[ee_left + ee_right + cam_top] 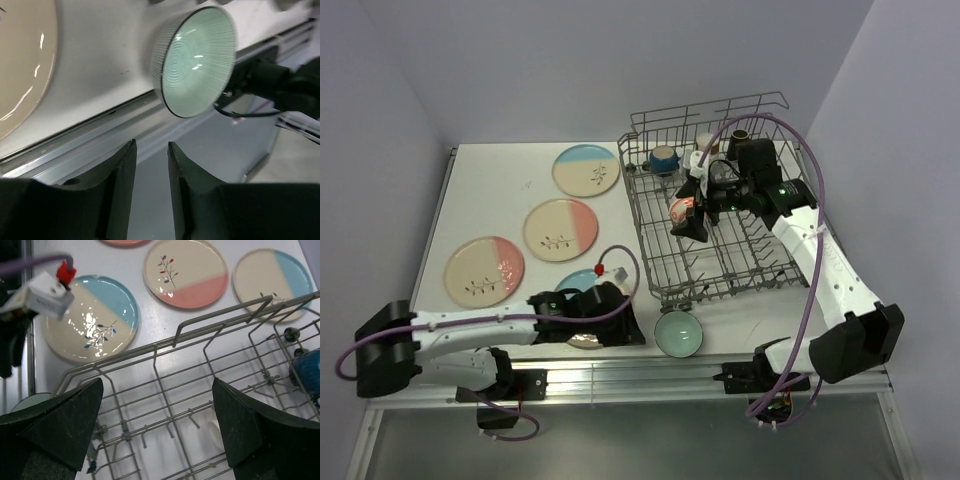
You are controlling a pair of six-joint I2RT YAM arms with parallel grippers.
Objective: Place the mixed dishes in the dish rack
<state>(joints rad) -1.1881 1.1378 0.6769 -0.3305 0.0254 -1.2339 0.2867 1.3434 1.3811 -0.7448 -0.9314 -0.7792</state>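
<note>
The right gripper (156, 387) hangs over the rack (642, 225) with its fingers spread wide and only wire between them. In the top view the red bowl (680, 210) sits inside the rack just beside it, and the blue mug (663, 158) stands at the far left corner. The left gripper (151, 150) is low at the near table edge, its fingers a narrow gap apart and holding nothing. The teal bowl (679, 333) rests just beside it. Four plates lie on the table left of the rack: a far blue plate (586, 170), a middle pink plate (560, 229), a left pink plate (484, 270) and a near blue plate (578, 280) partly under the left arm.
</note>
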